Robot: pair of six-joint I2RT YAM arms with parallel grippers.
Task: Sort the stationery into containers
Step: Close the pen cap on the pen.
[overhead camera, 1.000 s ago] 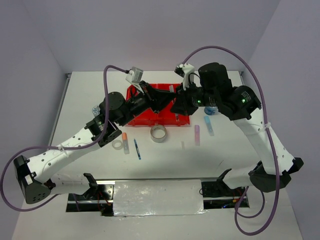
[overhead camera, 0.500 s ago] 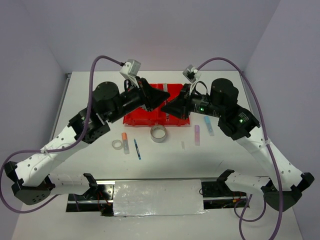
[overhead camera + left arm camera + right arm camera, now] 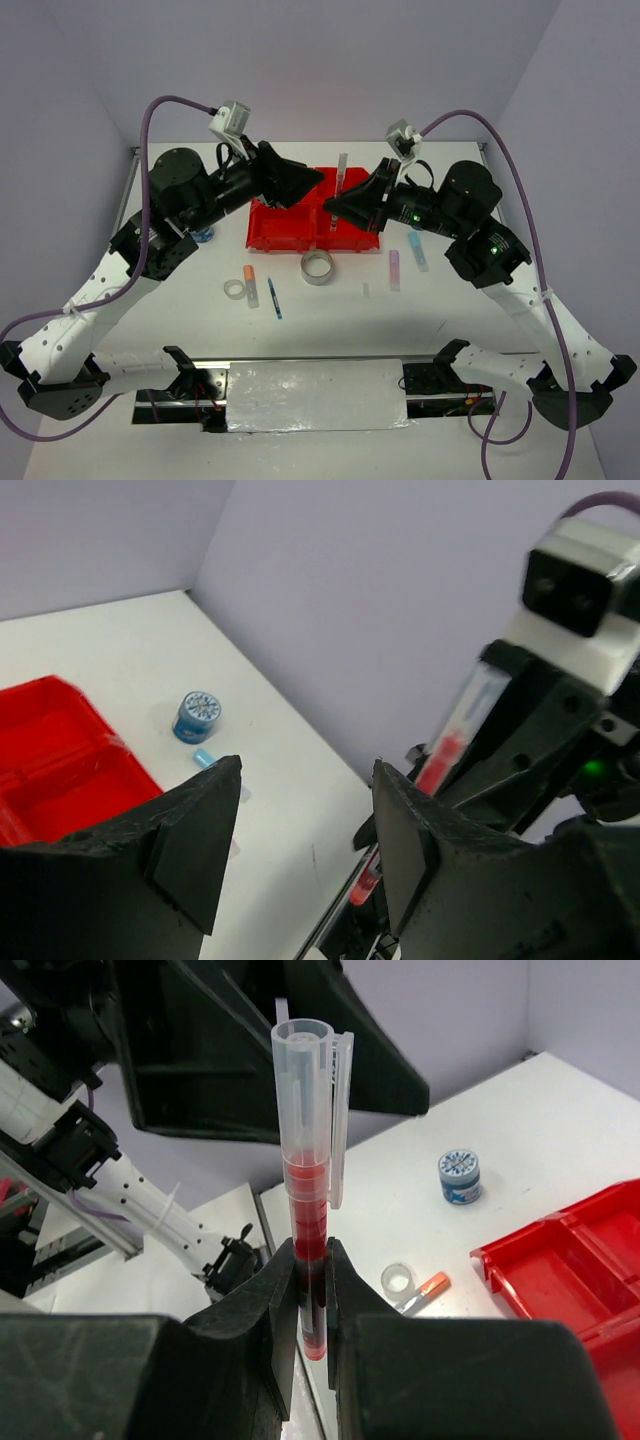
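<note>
My right gripper (image 3: 335,205) is shut on a red pen (image 3: 341,174) with a clear cap and holds it upright above the red four-compartment tray (image 3: 285,232). In the right wrist view the pen (image 3: 308,1200) stands pinched between the fingers of the gripper (image 3: 311,1260). My left gripper (image 3: 308,183) is open and empty, raised over the tray's left half and facing the right gripper. In the left wrist view the pen shows partly behind the gripper's right finger. On the table lie a silvery tape ring (image 3: 318,267), a clear tape ring (image 3: 235,289), an orange stub (image 3: 248,271) and a blue pen (image 3: 274,298).
A pale pink stick (image 3: 394,270) and a pale blue stick (image 3: 418,252) lie right of the tray. A blue-patterned roll (image 3: 203,237) shows partly under my left arm, and one stands beside the tray in the left wrist view (image 3: 197,715). The table's front edge has a foil-covered plate (image 3: 315,395).
Both grippers have risen higher over the tray and drawn apart. The left arm swung back to the left. The right gripper keeps the red pen, which now stands upright.
</note>
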